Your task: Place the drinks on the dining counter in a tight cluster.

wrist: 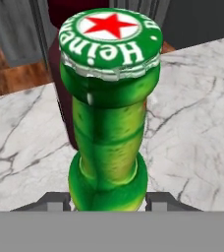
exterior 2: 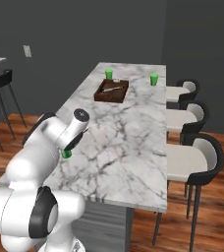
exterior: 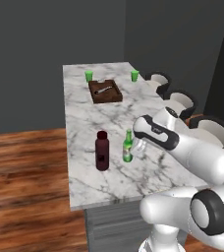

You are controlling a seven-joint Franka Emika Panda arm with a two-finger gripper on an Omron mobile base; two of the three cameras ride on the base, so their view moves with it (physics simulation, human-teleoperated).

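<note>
On the dining counter [exterior: 84, 123] a slim green glass bottle [exterior: 127, 147] with a red-star cap stands upright, about a hand's width right of a wide dark maroon bottle [exterior: 102, 150]. My gripper [exterior: 135, 147] reaches it from the right. In the hand view the green bottle [wrist: 109, 123] rises between my two fingertips, which sit against its lower body, so my gripper [wrist: 107, 199] is shut on it. The maroon bottle [wrist: 65, 74] shows just behind it. From the right base view my arm covers most of the green bottle [exterior 2: 66, 154], whose base peeks out underneath.
A brown tray [exterior: 105, 91] holding a utensil lies farther back on the counter, with small green cups [exterior: 89, 76] [exterior: 134, 75] beyond it. White chairs [exterior 2: 197, 157] line the right side. The counter's front edge [exterior: 114, 201] is close to the bottles.
</note>
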